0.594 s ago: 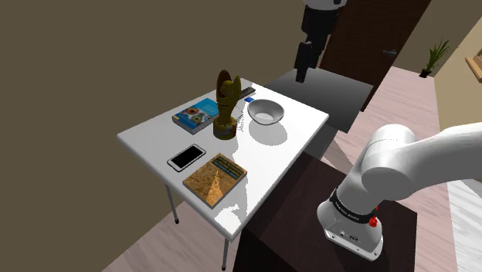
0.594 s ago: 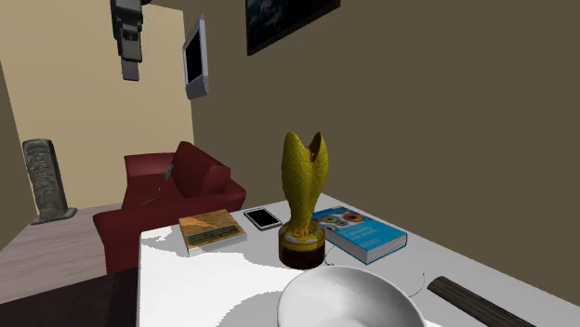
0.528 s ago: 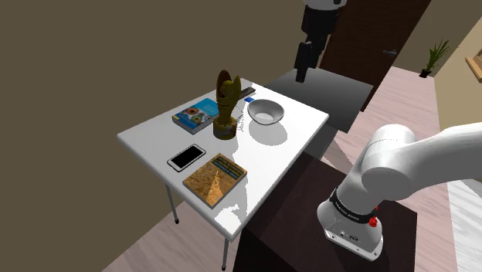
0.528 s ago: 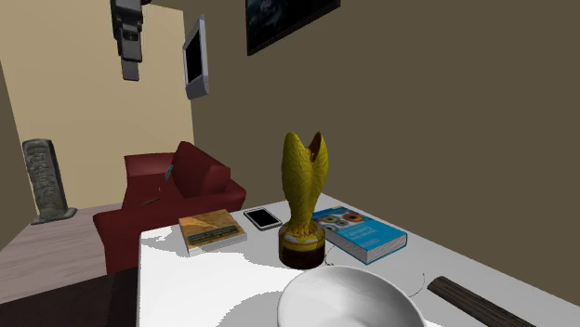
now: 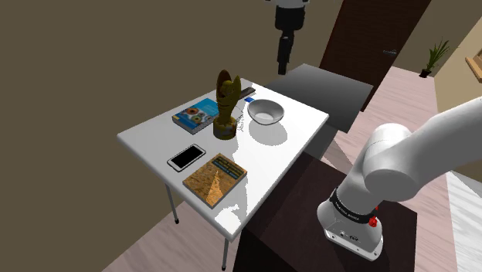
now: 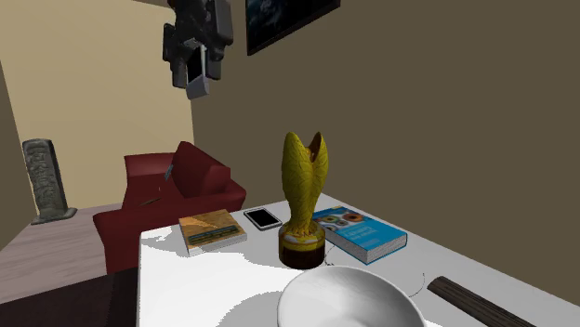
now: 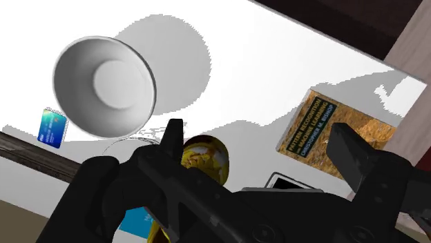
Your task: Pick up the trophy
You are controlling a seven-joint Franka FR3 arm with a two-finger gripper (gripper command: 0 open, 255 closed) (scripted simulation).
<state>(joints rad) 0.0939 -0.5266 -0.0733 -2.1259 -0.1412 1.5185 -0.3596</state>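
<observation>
The trophy (image 5: 225, 104) is a golden, wing-shaped figure on a round dark base, standing upright near the middle of the white table (image 5: 154, 139). In the second exterior view the trophy (image 6: 305, 200) rises between a bowl and two books. My gripper (image 5: 281, 66) hangs high above the table, on the robot's side of the trophy. It appears at the upper left of the second exterior view (image 6: 197, 79). Through the wrist camera the gripper (image 7: 262, 148) is open, and the trophy's round base sits far below beside one finger.
A white bowl (image 5: 265, 112) stands next to the trophy, a blue book (image 5: 199, 114) behind it. A phone (image 5: 186, 158) and a brown book (image 5: 215, 177) lie nearer the front. A dark remote (image 6: 479, 302) and a small card (image 7: 52, 128) lie by the bowl. A red sofa (image 6: 177, 195) stands beyond the table.
The gripper has swung toward the shoulder view's left, from beside the table to above its robot side, and has turned about its axis. The objects on the table are unmoved.
</observation>
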